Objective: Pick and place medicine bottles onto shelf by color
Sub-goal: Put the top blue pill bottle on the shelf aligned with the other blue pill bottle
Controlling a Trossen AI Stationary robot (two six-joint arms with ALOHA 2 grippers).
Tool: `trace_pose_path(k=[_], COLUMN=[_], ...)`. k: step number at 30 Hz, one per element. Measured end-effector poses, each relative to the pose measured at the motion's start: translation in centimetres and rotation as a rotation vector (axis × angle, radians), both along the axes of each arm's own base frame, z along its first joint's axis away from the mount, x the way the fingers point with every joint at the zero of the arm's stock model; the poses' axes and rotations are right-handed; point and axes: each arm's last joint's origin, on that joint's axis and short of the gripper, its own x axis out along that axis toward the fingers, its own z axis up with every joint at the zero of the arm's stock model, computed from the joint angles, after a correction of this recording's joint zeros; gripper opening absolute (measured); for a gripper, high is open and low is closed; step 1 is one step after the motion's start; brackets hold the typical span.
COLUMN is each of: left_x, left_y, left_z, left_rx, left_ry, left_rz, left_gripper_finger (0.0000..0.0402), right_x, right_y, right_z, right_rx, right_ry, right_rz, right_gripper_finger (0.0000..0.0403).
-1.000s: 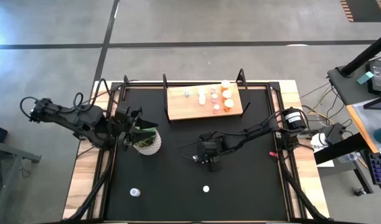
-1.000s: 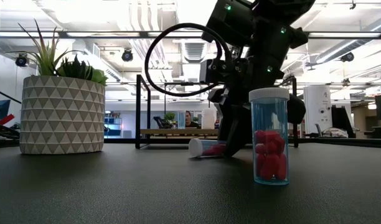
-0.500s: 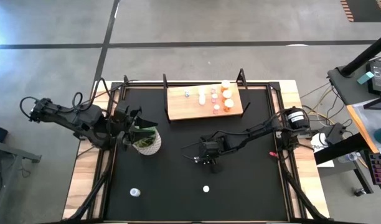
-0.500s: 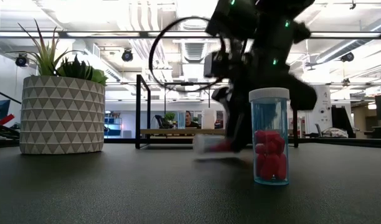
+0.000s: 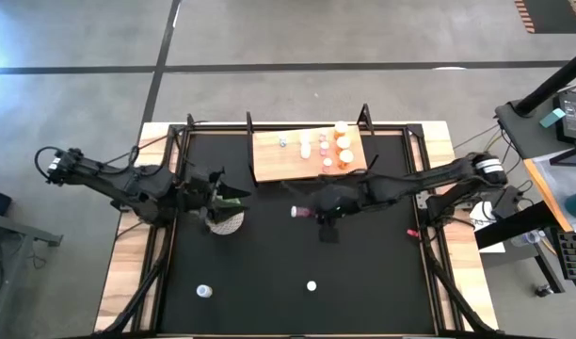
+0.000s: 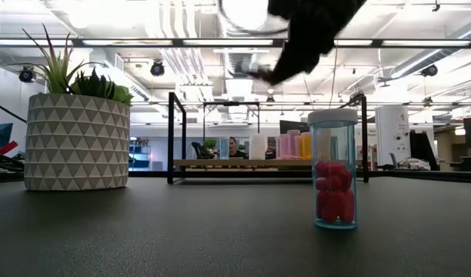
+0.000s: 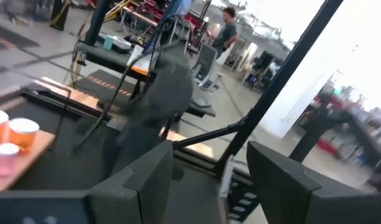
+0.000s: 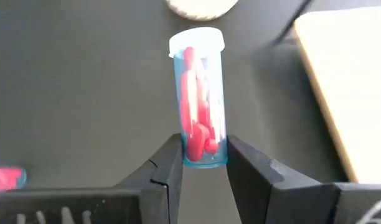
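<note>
**Blue bottle lifted off the counter**

The right gripper (image 8: 203, 165) now has its fingers closed on a clear blue bottle of red pills (image 8: 200, 99), pinching it at the base end with the white cap pointing away from the wrist. A second ago this bottle lay on its side on the counter (image 5: 269, 273) near the middle, with the right arm bent down over it. Now the arm has risen and swung toward the shelf (image 5: 279, 165); in the high view the bottle (image 5: 300, 212) hangs over the counter just short of the shelf's near edge, at about its middle. In the low view the arm has gone up out of the middle of the picture to the top edge.

So the pick looks done and the carry has begun. The shelf already holds a cluster of bottles (image 5: 330, 151) toward its right end, orange ones at the far right and pink ones next to them, so by my reckoning the blue one belongs apart from these, and the arm has yet to reach the shelf.

Two bottles remain on the counter near its front edge: one (image 5: 204, 292) toward the left corner and one (image 5: 312, 285) nearer the middle. The low view shows one of them (image 6: 333, 169) upright and filled with red pills.

The left gripper (image 5: 213, 188) waits at the plant (image 5: 227, 218) by the counter's left edge, shifted slightly from where it was, its fingers (image 7: 147, 180) standing apart with nothing between them.
</note>
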Motion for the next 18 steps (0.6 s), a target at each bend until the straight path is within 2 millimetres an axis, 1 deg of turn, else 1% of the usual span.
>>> trace_pose_path(k=[5,9,11,14,18], left_x=[1.0,2.2,2.8,3.5,3.9], left_y=[-0.3,-0.5,-0.5,-0.5,-0.6], left_z=[-0.3,-1.2,-1.6,-1.9,-0.6], left_rx=[0.128,0.168,0.236,0.426,0.656], left_ry=[0.012,0.059,0.081,0.085,-0.05], left_rz=[0.002,0.008,0.018,0.071,0.115], left_gripper_finger=[0.019,0.019,0.019,0.019,0.019], right_x=[-1.7,-2.4,-2.6,-2.5,-2.1], right_y=[-0.4,-0.5,-0.5,-0.5,-0.5], right_z=[3.4,5.3,5.9,6.4,6.6], right_rx=[0.009,0.041,0.046,0.053,0.049], right_ry=[-0.131,-0.237,-0.274,-0.322,-0.358], right_rz=[-0.067,-0.088,-0.089,-0.089,-0.08], right_gripper_finger=[0.01,0.01,0.01,0.01,0.01])
